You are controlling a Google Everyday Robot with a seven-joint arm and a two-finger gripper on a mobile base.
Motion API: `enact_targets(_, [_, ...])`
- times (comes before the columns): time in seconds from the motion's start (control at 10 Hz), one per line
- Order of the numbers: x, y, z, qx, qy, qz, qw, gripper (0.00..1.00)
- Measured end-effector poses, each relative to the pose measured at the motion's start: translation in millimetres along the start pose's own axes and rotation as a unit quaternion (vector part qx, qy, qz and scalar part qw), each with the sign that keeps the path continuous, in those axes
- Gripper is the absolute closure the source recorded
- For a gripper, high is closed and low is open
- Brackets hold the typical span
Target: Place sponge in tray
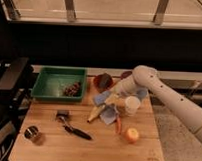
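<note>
As the robot's white arm reaches in from the right over the wooden table, its pincer is well above the board near the middle, just above a soft blue mass taken to be the sponge. Whether the pincer is parted or closed, and whether it has hold of the sponge, cannot be told from the camera view. The sponge is close to a white cup and a yellowish, banana-like piece, with the dark red bowl just behind. The green tray stands at the table's far left corner, well apart from the sponge, and a small dark reddish item already rests in its right half. A black-handled brush, a small can and a round orange fruit lie along the near side. By its look the sponge should be light and yielding, likely to squash and sag instead of slipping, so a firm pinch across its middle seems the safest hold. The carry to the tray would pass close to the red bowl, and the cup stands near enough to be knocked.
</note>
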Motion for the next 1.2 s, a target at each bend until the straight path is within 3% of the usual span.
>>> enact_targets(0.3, [-37.3, -23.4, 28.3, -0.009, -0.034, -0.006, 0.9994, 0.95])
enact_targets(0.5, [-54.7, -23.8, 41.2, -0.02, -0.042, -0.011, 0.9989, 0.95])
enact_targets(1.2, [-52.9, -24.6, 39.6, -0.019, -0.042, -0.01, 0.9989, 0.95])
